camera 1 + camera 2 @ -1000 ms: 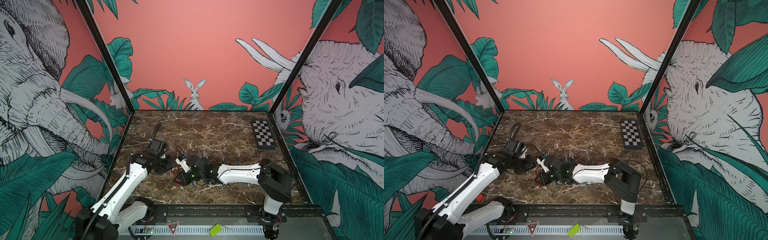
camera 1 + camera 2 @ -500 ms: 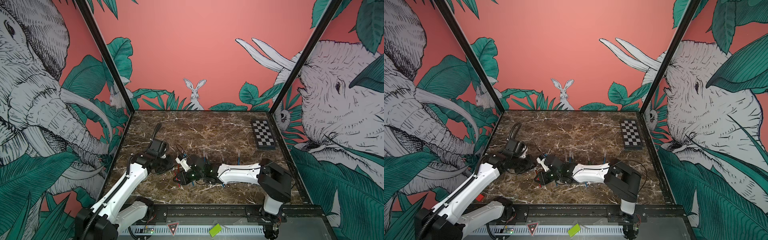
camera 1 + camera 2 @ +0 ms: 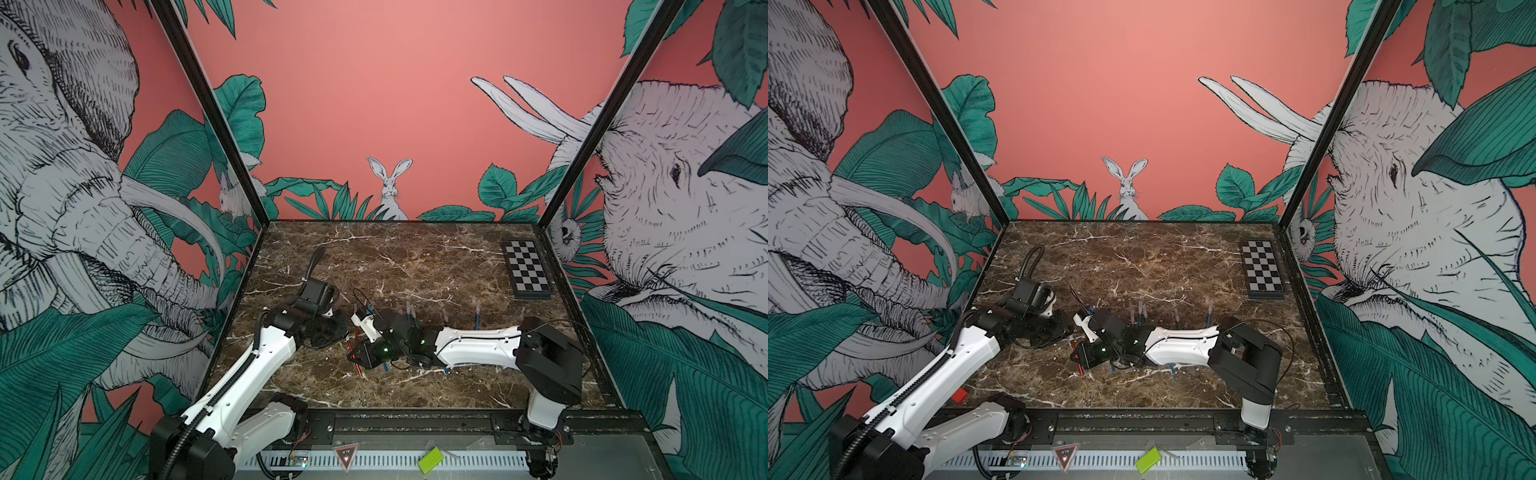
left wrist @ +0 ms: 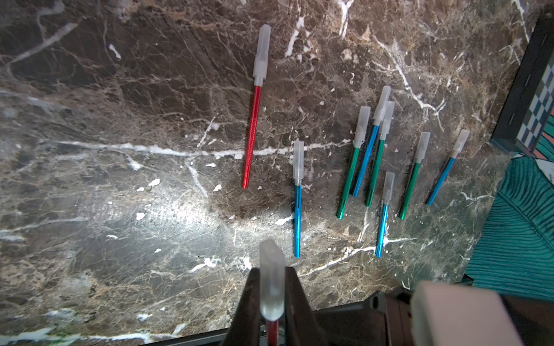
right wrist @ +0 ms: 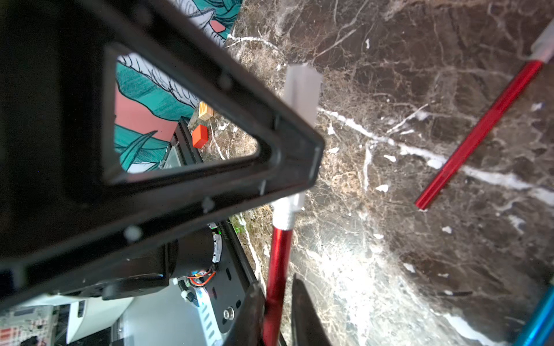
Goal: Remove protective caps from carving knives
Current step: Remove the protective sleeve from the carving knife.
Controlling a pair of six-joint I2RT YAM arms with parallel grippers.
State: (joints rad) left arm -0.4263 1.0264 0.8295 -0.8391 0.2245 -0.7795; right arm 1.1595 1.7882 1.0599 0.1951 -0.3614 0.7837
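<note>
Fingers on both my sides are closed, and on the same tool. My left fingers point(image 4: 247, 305) pinch the protective cap point(image 4: 271, 281) across its middle. My right fingers point(image 5: 304, 317) clamp the handle of the red carving knife point(image 5: 277, 263) that wears it. The two grips sit in line, with a short stretch of red handle and the silver collar bare between them.

Beneath both grips is the marble tabletop point(image 4: 120, 209), stretching away past my left fingertips. At its far side from those fingertips I see the edge of the checkerboard point(image 4: 539, 104), which has no part in this job.

Between my left fingertips and that board lie eight more knives, and neither set of fingers touches any of them. A blue knife point(image 4: 297, 218) lies nearest ahead of my left fingertips, and the second red knife point(image 4: 251, 131) lies a little beyond it. The other blue and green knives point(image 4: 371, 161) are spread further off towards the board. Three of them are bunched so close that they seem to touch.

Smallest are their caps point(image 4: 262, 51): every one of the eight has its pale sleeve seated over the tip.

The cap in my left fingers is not off yet either. From my right wrist its open end looks to sit right at the collar, with no blade showing. So I judge that no cap of the nine has been removed, and only the first pull is set up. Left to do: draw my two grips apart along the handle, put down cap and knife, then do the same for the eight on the tabletop.
</note>
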